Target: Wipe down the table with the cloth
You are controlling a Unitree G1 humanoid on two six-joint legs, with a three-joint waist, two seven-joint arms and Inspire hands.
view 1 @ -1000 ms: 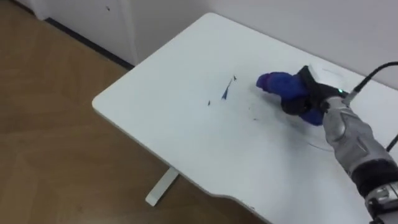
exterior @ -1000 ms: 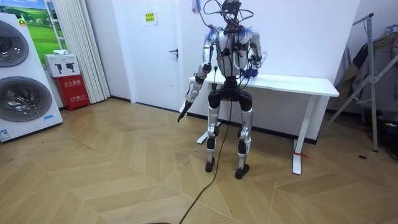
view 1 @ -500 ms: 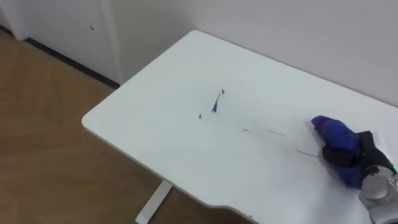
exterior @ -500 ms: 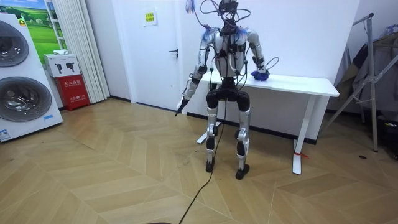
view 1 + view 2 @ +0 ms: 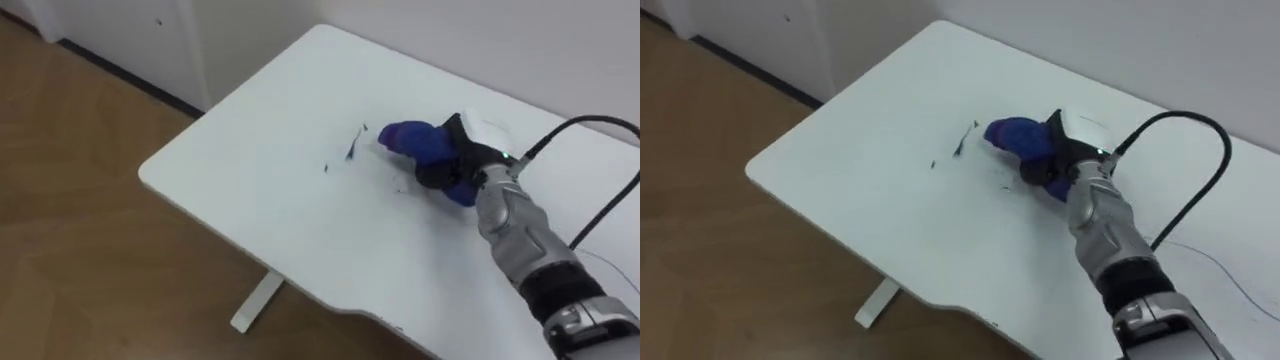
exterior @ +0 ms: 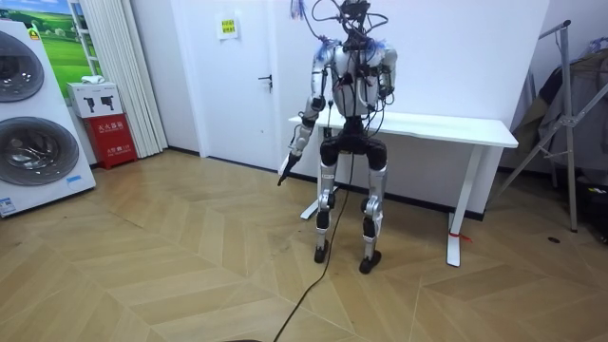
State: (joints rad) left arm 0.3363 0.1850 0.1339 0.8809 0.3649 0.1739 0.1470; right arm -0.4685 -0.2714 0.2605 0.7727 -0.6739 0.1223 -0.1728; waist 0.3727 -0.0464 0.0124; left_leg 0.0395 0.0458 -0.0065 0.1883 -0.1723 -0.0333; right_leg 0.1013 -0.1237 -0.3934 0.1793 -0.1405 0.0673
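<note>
A white table (image 5: 250, 190) carries short blue pen marks (image 5: 356, 145) near its middle. My right hand (image 5: 462, 160) rests on the tabletop, shut on a bunched blue cloth (image 5: 412, 142) whose front end lies just right of the marks. In the right eye view the same cloth (image 5: 1012, 134) sticks out to the left of the right hand (image 5: 1065, 152). The room view has me standing upright at the table's end nearer the door, with my left hand (image 6: 286, 171) hanging at my side, fingers relaxed.
The table's near edge and rounded corner (image 5: 150, 172) drop to a wooden floor (image 5: 80, 250). A wall runs behind the table. Washing machines (image 6: 33, 114) and a red box (image 6: 112, 138) stand at the room view's left, a clothes rack (image 6: 570, 104) at its right.
My right hand swung out to the right with the cloth, away from the marks, and has now swept back left up to them. The eye view shifted as well.
</note>
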